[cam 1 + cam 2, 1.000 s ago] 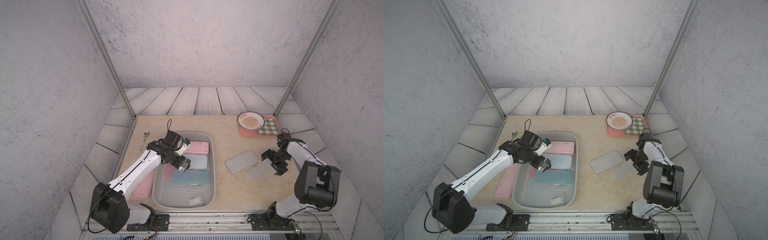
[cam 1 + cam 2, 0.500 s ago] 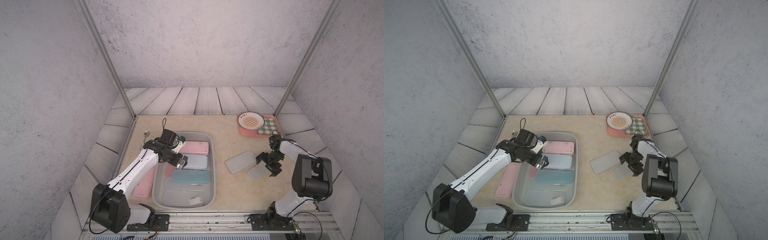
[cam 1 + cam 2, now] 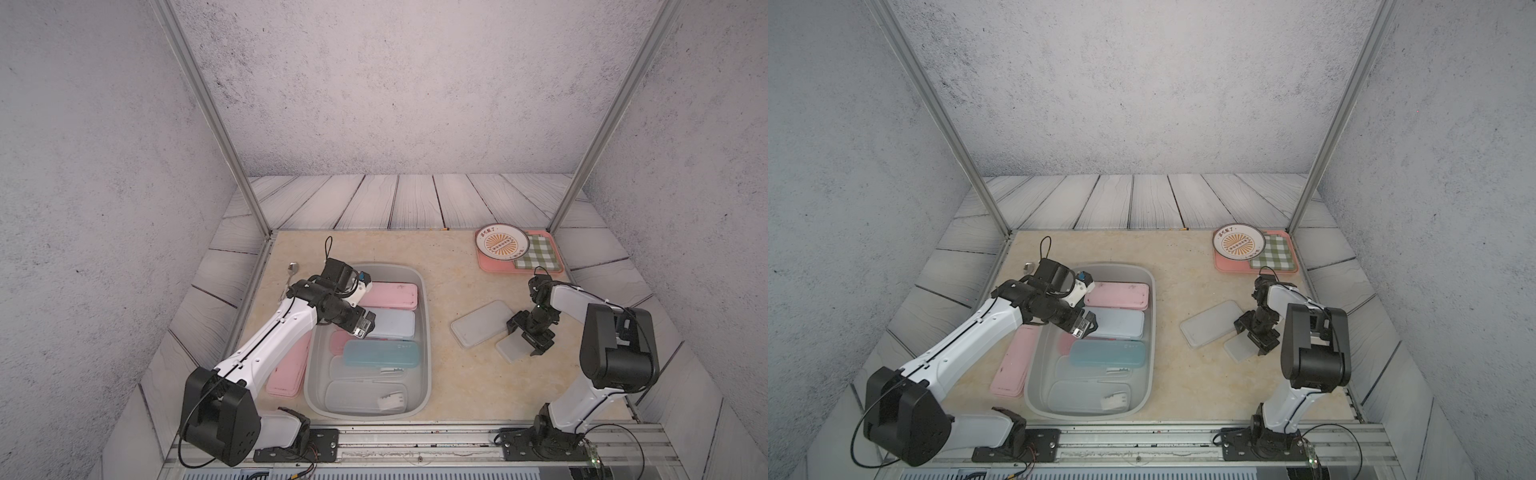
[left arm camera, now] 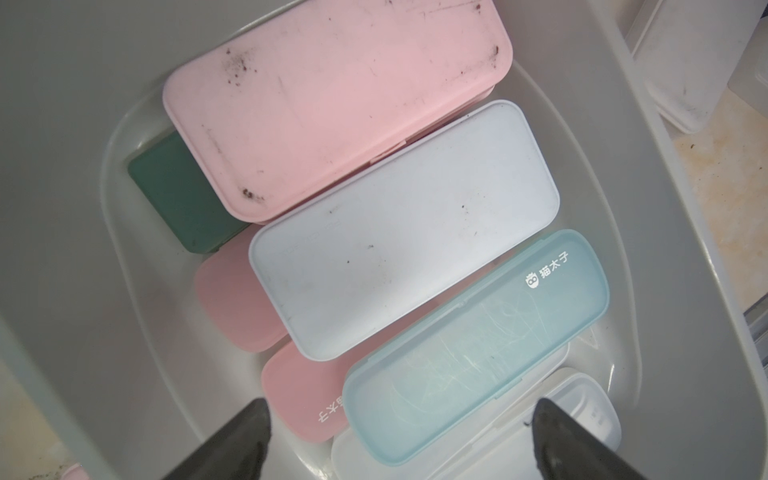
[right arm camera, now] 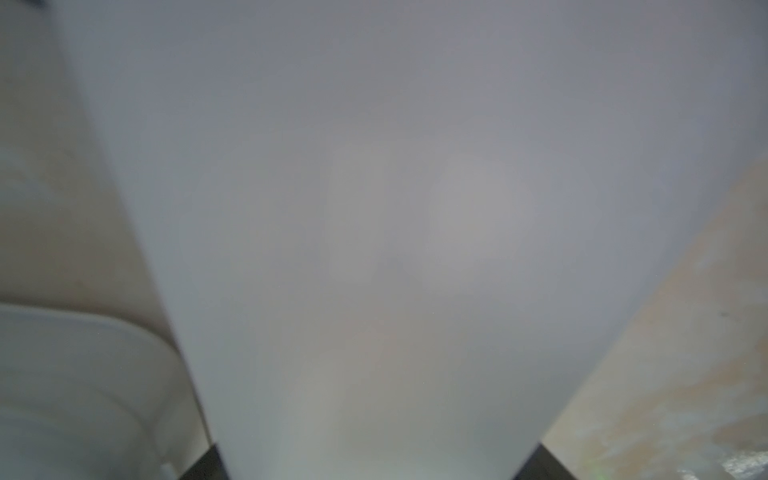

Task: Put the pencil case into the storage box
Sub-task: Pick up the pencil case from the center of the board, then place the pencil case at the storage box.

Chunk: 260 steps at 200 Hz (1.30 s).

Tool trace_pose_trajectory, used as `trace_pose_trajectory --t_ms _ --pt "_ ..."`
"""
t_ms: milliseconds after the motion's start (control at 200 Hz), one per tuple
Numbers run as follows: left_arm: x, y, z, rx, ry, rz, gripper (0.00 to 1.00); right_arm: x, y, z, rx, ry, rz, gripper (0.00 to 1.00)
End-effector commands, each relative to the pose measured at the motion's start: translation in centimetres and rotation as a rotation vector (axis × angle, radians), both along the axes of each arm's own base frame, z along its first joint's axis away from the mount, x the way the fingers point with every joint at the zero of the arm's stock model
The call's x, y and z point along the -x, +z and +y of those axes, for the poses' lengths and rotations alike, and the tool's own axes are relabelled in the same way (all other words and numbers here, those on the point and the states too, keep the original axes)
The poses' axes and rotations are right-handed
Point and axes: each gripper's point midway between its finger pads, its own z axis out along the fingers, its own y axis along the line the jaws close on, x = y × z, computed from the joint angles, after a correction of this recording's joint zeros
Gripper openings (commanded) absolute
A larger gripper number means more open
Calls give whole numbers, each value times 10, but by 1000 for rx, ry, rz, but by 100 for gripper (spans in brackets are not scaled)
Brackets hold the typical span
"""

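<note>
Grey storage box (image 3: pixel 428 328) holds cases (image 3: pixel 380 353); left end effector (image 3: pixel 362 327) apart, right end effector (image 3: pixel 528 338) closing on white case (image 3: pixel 511 353).

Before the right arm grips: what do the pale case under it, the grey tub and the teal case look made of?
The pale case looks like frosted, semi-matt plastic: even milky surface, rounded moulded corners. The storage box: smooth light-grey plastic, slight sheen, rolled rim. The teal case: translucent plastic, glossy but finely scratched, with a printed white logo. Stiffness can't be judged by look.
</note>
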Motion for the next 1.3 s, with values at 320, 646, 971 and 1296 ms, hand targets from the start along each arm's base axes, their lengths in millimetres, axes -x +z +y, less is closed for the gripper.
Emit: trace_pose_trajectory --t_ms 320,646,971,1296 --pt "-14 0 23 -75 38 -20 98 48 114 -11 131 62 -186 74" --pt "-65 22 80 -6 312 -12 98 7 187 77 52 500 -537 73" --pt "-73 31 207 -40 704 -44 97 -34 215 299 40 1425 -729 74" --pt "-46 37 263 -54 913 -110 96 31 152 435 89 2273 -645 76"
